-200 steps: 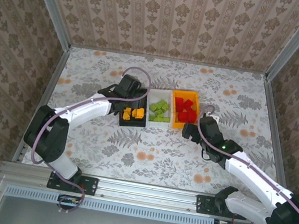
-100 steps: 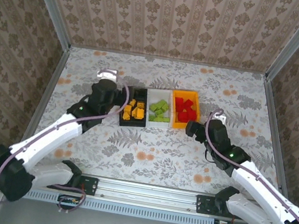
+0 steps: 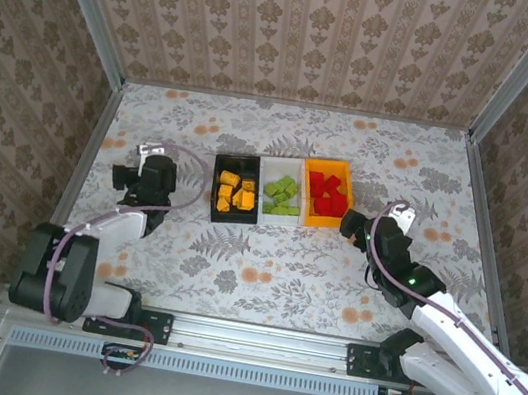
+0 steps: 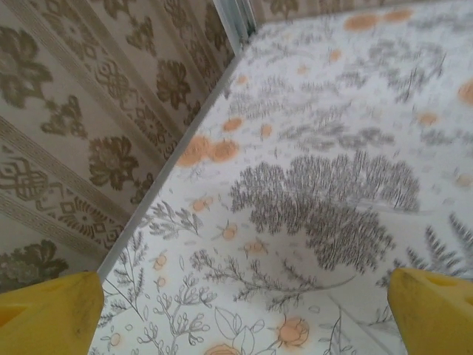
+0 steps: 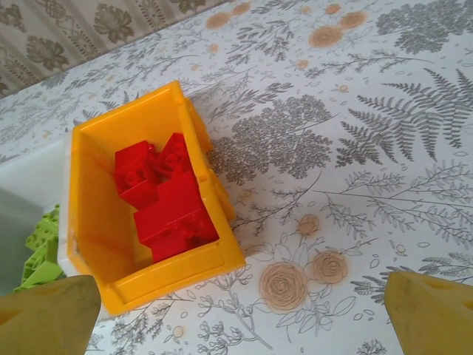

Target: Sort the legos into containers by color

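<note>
**Top external: legos lying sorted by color, both grippers hanging open**

Top external: we are logging three containers sitting side by side in a touching row, toward 12 o'clock of the floral table [image 3: 264, 258]. The black bin [image 3: 217, 190] at the left end is holding the orange-yellow legos [image 3: 234, 195]. The white bin [image 3: 279, 217] in the middle is holding the light green legos [image 3: 283, 195]. The orange bin [image 3: 307, 197] at the right end is holding the red legos [image 3: 325, 195].

The left gripper [image 3: 127, 178] is hanging at 9 o'clock of the black bin, well apart from it. In the left wrist view we are seeing its yellow fingertips [image 4: 44, 314] standing at the two bottom corners, spread wide. Bare floral table is lying between them, so the gripper is released and grasping nothing.

The right gripper [image 3: 350, 228] is hanging at 4 o'clock of the orange bin, near it but not touching. In the right wrist view its fingertips are likewise standing wide apart, released and grasping nothing. There the orange bin is lying toward 10 o'clock with the red legos piled inside, and a few light green legos are showing at 8 o'clock in the white bin.
</note>
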